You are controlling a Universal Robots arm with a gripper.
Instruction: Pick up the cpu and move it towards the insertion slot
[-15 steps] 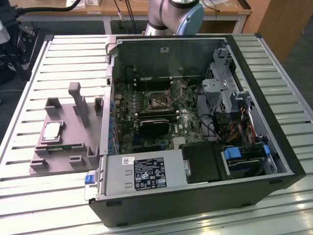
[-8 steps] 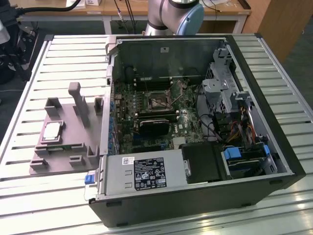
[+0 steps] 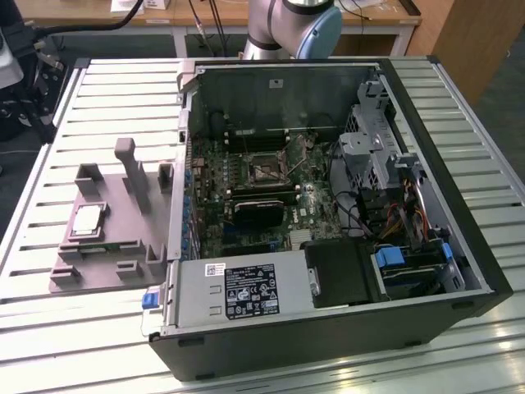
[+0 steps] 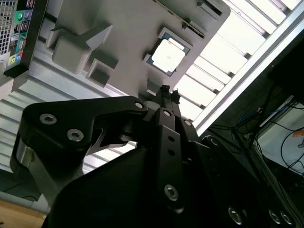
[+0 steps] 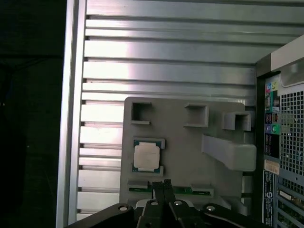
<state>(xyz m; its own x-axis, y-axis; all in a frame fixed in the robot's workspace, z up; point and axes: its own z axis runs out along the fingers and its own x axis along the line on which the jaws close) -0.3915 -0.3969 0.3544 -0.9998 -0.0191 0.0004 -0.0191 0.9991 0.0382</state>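
The cpu (image 3: 88,220) is a small square chip with a shiny silver top. It lies flat in a pocket of the grey holder block (image 3: 123,246) on the slatted table, at the exterior view's left of the open computer case. Both wrist views look down on the cpu (image 4: 167,56) (image 5: 146,157). My gripper (image 4: 166,90) (image 5: 164,183) hovers above the holder's edge, a short way off the chip, shut with nothing between its fingers. The insertion slot (image 3: 264,168) is a square socket with a metal frame on the motherboard inside the case.
A green memory stick (image 5: 142,190) lies in the holder (image 5: 190,142) beside the chip. A tall grey post (image 3: 127,168) rises from the holder. The case wall (image 3: 182,164) stands between holder and motherboard. Drive cages and cables (image 3: 394,205) fill the case's right side.
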